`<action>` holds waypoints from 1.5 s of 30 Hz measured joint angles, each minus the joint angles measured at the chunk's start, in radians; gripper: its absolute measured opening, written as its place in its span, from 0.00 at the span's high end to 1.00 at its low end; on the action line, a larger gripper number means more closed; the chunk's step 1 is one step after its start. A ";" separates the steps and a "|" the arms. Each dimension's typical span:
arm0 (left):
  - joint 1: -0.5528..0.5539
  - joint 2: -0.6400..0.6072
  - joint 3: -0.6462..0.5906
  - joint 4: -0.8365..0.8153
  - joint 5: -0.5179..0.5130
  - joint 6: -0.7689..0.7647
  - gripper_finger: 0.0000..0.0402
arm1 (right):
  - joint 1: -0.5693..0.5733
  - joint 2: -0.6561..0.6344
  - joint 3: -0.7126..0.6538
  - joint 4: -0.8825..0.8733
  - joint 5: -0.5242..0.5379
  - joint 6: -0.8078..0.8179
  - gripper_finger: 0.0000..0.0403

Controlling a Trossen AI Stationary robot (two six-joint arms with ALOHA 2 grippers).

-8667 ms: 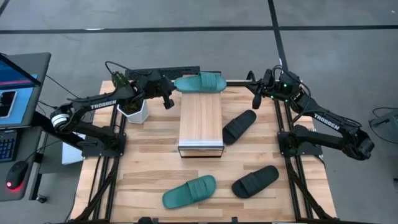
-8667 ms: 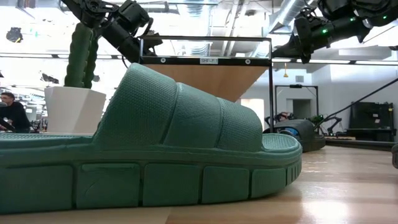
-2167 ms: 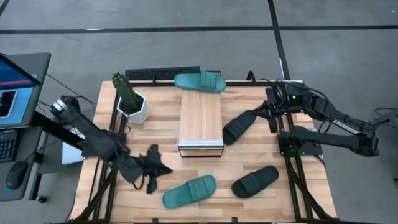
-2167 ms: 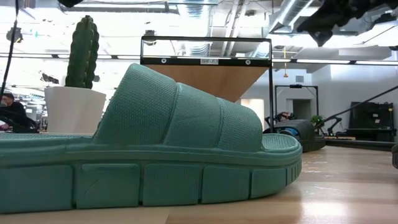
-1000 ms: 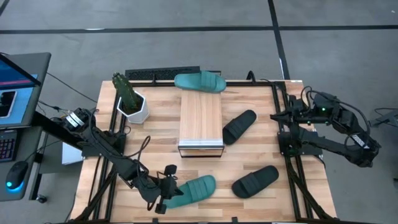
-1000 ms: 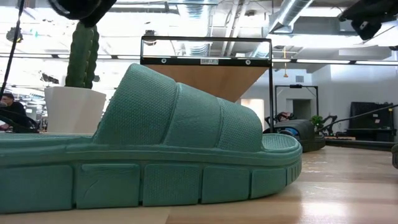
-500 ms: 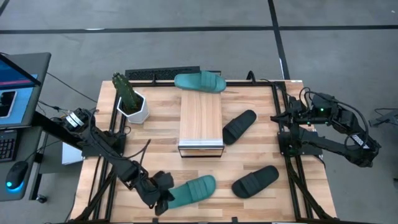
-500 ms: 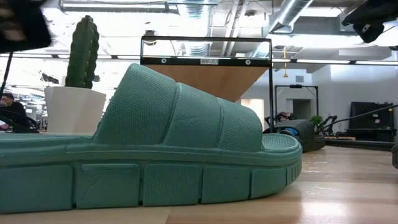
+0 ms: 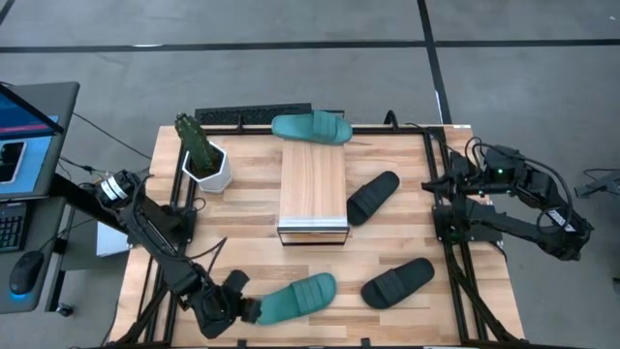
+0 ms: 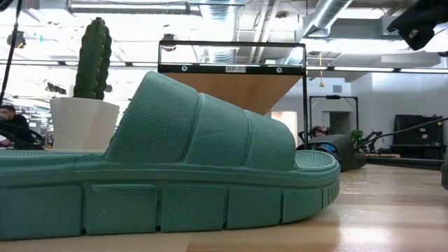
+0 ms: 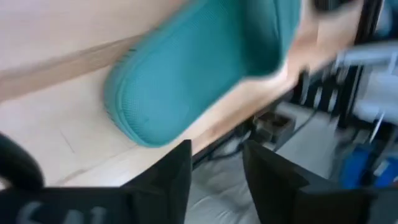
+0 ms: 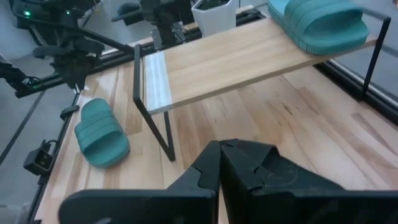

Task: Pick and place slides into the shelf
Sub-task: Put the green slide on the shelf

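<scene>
One teal slide [image 9: 295, 297] lies sole down near the table's near edge; it fills the low view [image 10: 175, 161]. My left gripper [image 9: 237, 310] stands open, tilted steeply down above the table, just off this slide's rounded left end [image 11: 134, 118], with nothing between the fingers [image 11: 180, 174]. A second teal slide [image 9: 312, 127] rests on the far end of the shelf [image 9: 313, 199]. Two black slides [image 9: 373, 197] [image 9: 397, 281] lie on the table to the right of the shelf. My right gripper [image 12: 221, 149] is shut and waits at the table's right edge [image 9: 463, 174].
A potted cactus [image 9: 203, 155] stands at the far left of the table, left of the shelf. A desk with a laptop [image 9: 24, 136] and a mouse stands beyond the table's left edge. Bare wood [image 9: 242, 233] lies between the shelf and the left arm.
My left gripper has come forward and down from the far side of the table to the near teal slide's left end and now stands just beyond that end. The slide has stayed where it was.
</scene>
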 joint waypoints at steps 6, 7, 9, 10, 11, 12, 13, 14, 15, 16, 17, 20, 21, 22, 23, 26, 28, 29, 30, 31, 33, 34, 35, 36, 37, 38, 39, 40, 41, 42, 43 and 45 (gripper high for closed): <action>0.002 0.083 -0.001 0.101 0.062 -0.131 0.57 | 0.000 0.000 0.000 -0.055 0.000 0.001 1.00; 0.004 0.099 -0.001 0.124 0.074 -0.131 0.56 | 0.000 0.000 0.000 -0.063 0.000 0.001 1.00; 0.012 0.135 -0.001 0.184 0.090 -0.133 0.55 | 0.000 0.000 0.000 -0.073 0.000 0.001 1.00; 0.014 0.151 -0.001 0.211 0.102 -0.135 0.55 | 0.000 0.000 0.000 -0.078 0.000 0.002 1.00; 0.015 0.162 -0.001 0.218 0.107 -0.135 0.55 | 0.000 0.000 0.000 -0.077 0.000 0.002 1.00; 0.015 0.169 -0.001 0.218 0.119 -0.135 0.55 | 0.000 0.000 0.000 -0.076 0.000 0.002 1.00; 0.014 0.174 -0.001 0.223 0.134 -0.135 0.55 | 0.000 0.000 0.000 -0.076 0.000 0.002 1.00; 0.013 0.174 -0.001 0.212 0.148 -0.135 0.55 | 0.000 0.000 0.000 -0.075 0.001 0.002 1.00; 0.010 0.173 -0.001 0.190 0.153 -0.135 0.55 | 0.000 0.000 0.000 -0.074 0.002 0.002 1.00; 0.010 0.173 -0.001 0.180 0.165 -0.136 0.55 | 0.000 0.000 0.000 -0.074 0.002 0.002 1.00; 0.007 0.173 -0.001 0.177 0.166 -0.136 0.55 | 0.000 0.000 0.000 -0.074 0.003 0.002 1.00; -0.003 0.165 -0.001 0.172 0.165 -0.137 0.54 | 0.000 0.000 0.000 -0.074 0.003 0.002 1.00; -0.004 0.165 -0.001 0.171 0.165 -0.137 0.54 | 0.000 0.000 0.000 -0.074 0.003 0.002 1.00; -0.004 0.165 -0.001 0.168 0.166 -0.138 0.54 | 0.000 0.000 0.000 -0.074 0.003 0.002 1.00; -0.004 0.165 -0.001 0.164 0.164 -0.138 0.54 | 0.000 0.000 0.000 -0.074 0.003 0.002 1.00; -0.002 0.165 0.000 0.153 0.136 -0.140 0.54 | 0.000 0.000 0.000 -0.073 0.003 0.002 1.00; 0.006 0.165 0.000 0.115 0.125 -0.141 0.54 | 0.000 0.000 0.000 -0.073 0.003 0.008 1.00; 0.013 0.165 0.000 0.096 0.126 -0.142 0.54 | 0.000 0.000 0.000 -0.073 0.003 0.010 1.00; 0.019 0.165 0.000 0.075 0.126 -0.142 0.54 | 0.000 0.000 0.000 -0.073 0.003 0.014 1.00; 0.027 0.165 0.000 0.056 0.130 -0.142 0.54 | 0.000 0.000 0.000 -0.073 0.003 0.018 1.00; 0.040 0.165 0.000 0.012 0.145 -0.142 0.54 | 0.000 0.000 0.000 -0.072 0.003 0.026 1.00; 0.044 0.165 0.000 -0.009 0.151 -0.142 0.54 | 0.000 0.000 0.000 -0.072 0.003 0.029 1.00; 0.048 0.165 0.000 -0.029 0.152 -0.142 0.54 | 0.000 0.000 0.000 -0.072 0.003 0.035 1.00; 0.051 0.165 0.000 -0.050 0.153 -0.142 0.54 | 0.000 0.000 0.000 -0.072 0.003 0.036 1.00; 0.053 0.165 0.000 -0.066 0.158 -0.142 0.54 | 0.000 0.000 0.000 -0.072 0.003 0.036 1.00; 0.056 0.165 0.000 -0.074 0.159 -0.143 0.54 | 0.000 0.000 0.000 -0.072 0.003 0.036 1.00; 0.058 0.165 0.000 -0.075 0.159 -0.143 0.54 | 0.000 0.000 0.000 -0.072 0.003 0.036 1.00; 0.059 0.165 0.000 -0.073 0.159 -0.143 0.54 | 0.000 0.000 0.000 -0.072 0.003 0.036 1.00; 0.060 0.165 0.000 -0.074 0.159 -0.143 0.54 | 0.000 0.000 0.000 -0.072 0.003 0.036 1.00; 0.061 0.165 0.000 -0.077 0.158 -0.143 0.54 | 0.000 0.000 0.000 -0.072 0.003 0.036 1.00; 0.063 0.165 0.000 -0.077 0.155 -0.143 0.54 | 0.000 0.000 0.000 -0.071 0.003 0.036 1.00; 0.068 0.165 0.000 -0.073 0.145 -0.142 0.54 | 0.000 0.000 0.000 -0.071 0.003 0.036 1.00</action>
